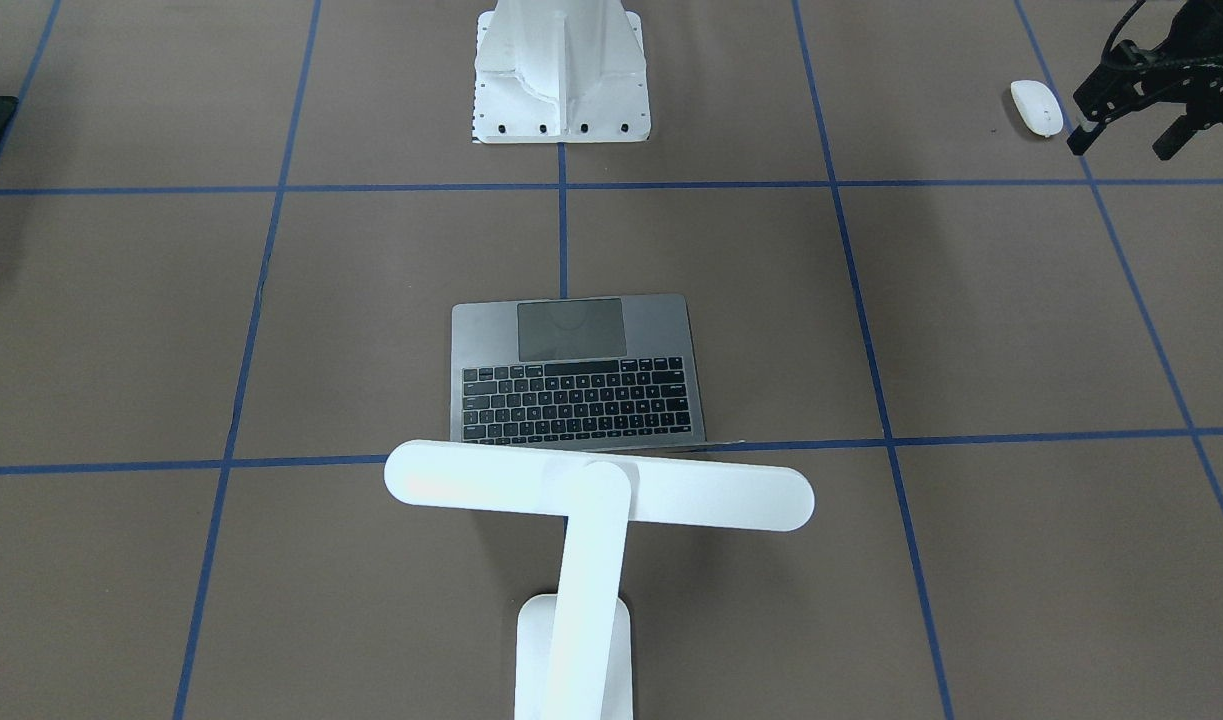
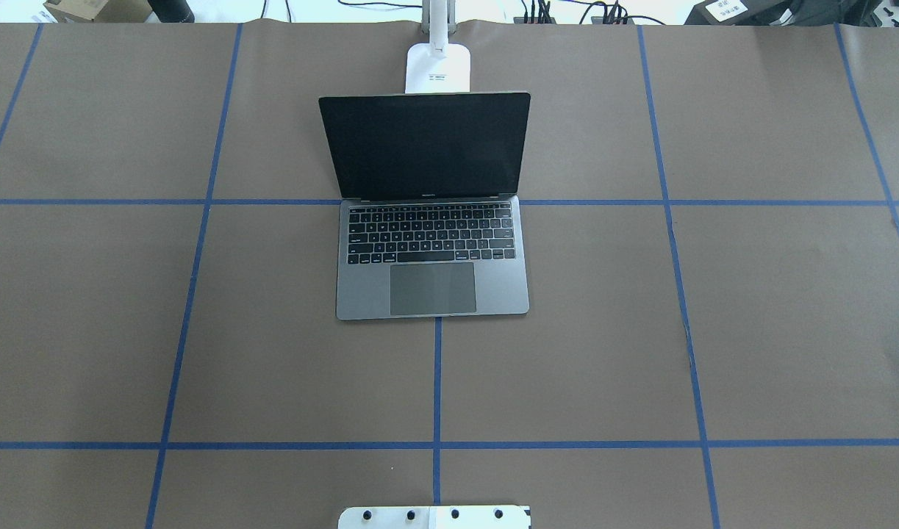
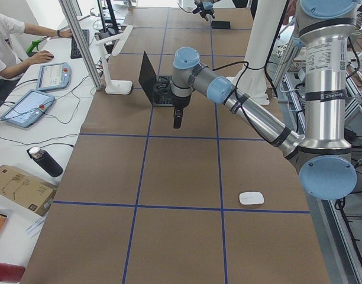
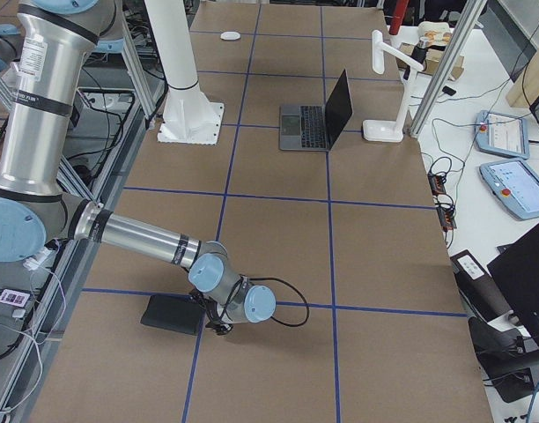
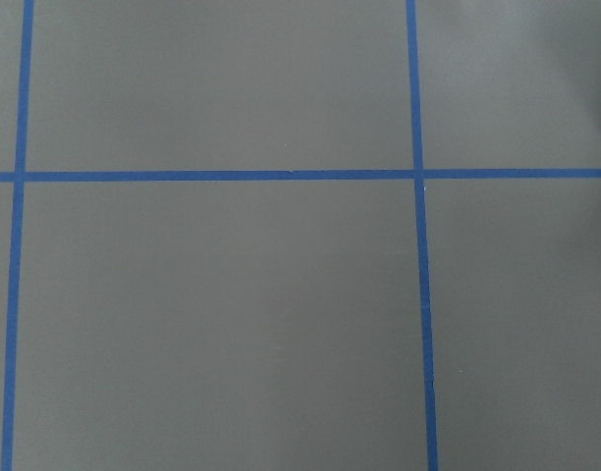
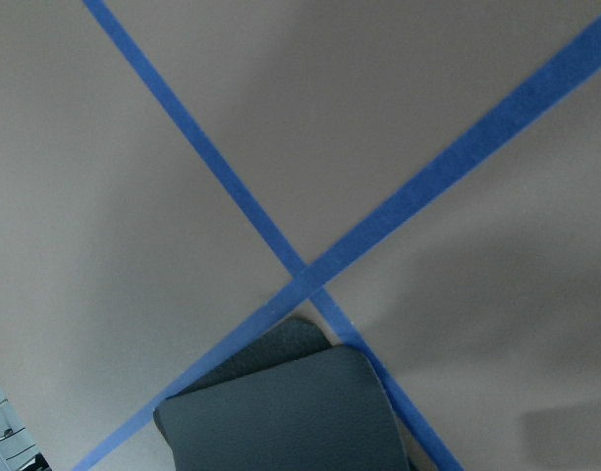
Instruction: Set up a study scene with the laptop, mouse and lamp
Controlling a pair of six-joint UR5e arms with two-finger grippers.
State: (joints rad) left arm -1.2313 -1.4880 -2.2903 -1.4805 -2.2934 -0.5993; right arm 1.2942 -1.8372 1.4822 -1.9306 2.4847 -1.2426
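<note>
Laptop (image 2: 432, 250) sits open at table centre, lamp (image 1: 598, 490) just behind it, head above the screen. Mouse (image 1: 1036, 107) lies on robot's L side, untouched. L gripper (image 1: 1126, 140) hangs above table, fingers apart, empty. R gripper (image 4: 218, 324) is low beside black mat (image 4: 173, 315); its fingers are apart

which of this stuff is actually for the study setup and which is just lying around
For the job:
laptop
mouse
lamp
black mat

Not part of it:
white pedestal
dark bottle, off the brown table cover
cardboard box, beside the bottle
</note>
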